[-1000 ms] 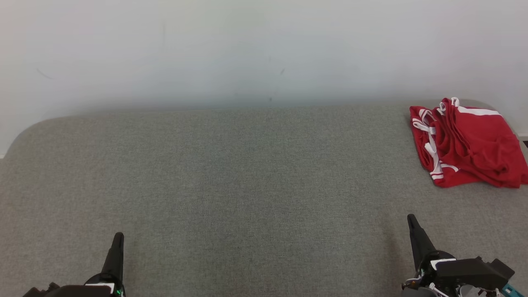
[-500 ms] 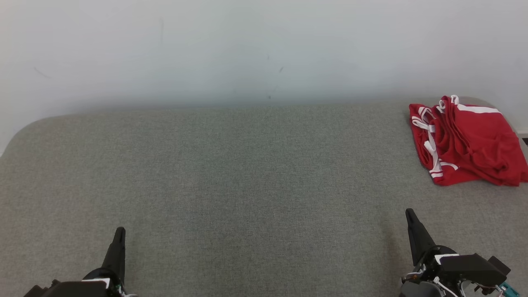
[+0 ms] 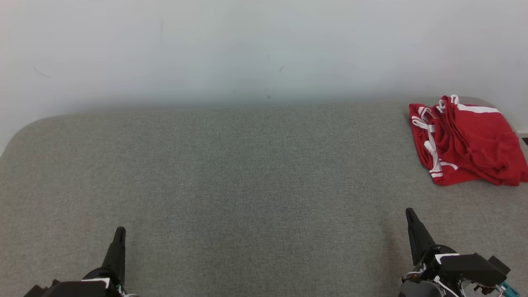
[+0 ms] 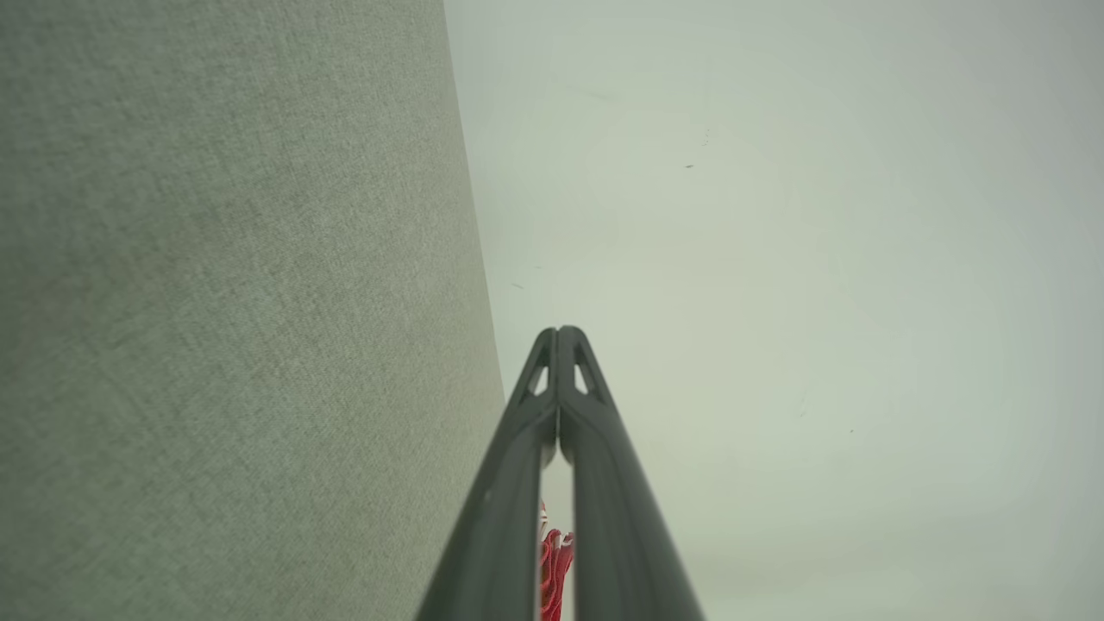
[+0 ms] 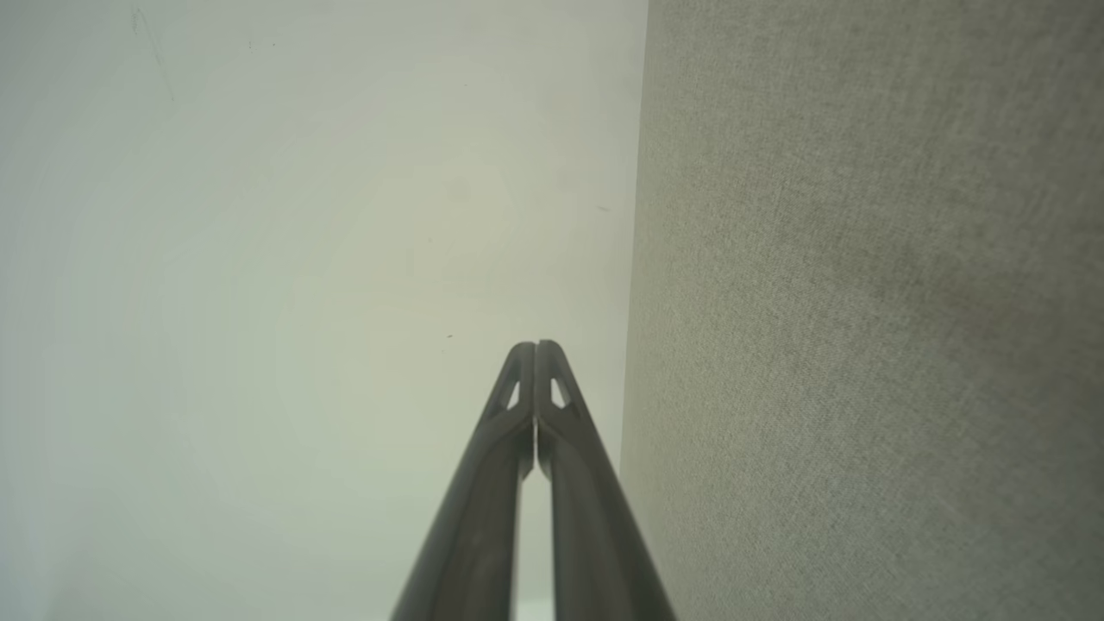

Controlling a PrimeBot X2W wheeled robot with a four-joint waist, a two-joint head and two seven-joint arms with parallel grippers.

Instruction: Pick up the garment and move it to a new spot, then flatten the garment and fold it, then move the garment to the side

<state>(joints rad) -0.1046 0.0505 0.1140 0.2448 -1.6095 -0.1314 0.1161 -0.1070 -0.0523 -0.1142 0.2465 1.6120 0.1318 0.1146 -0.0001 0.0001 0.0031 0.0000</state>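
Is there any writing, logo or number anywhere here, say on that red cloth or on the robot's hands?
None: no word, number or logo can be read.
The crumpled red garment with white trim shows only plain white stripes.
The grey fabric surface and the pale wall bear no writing, only faint specks on the wall.
Small white patches behind the left hand and the right hand are too small to tell.

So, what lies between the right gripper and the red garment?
Nothing lies there. In the head view, the stretch of grey surface between the right gripper and the red garment is bare.
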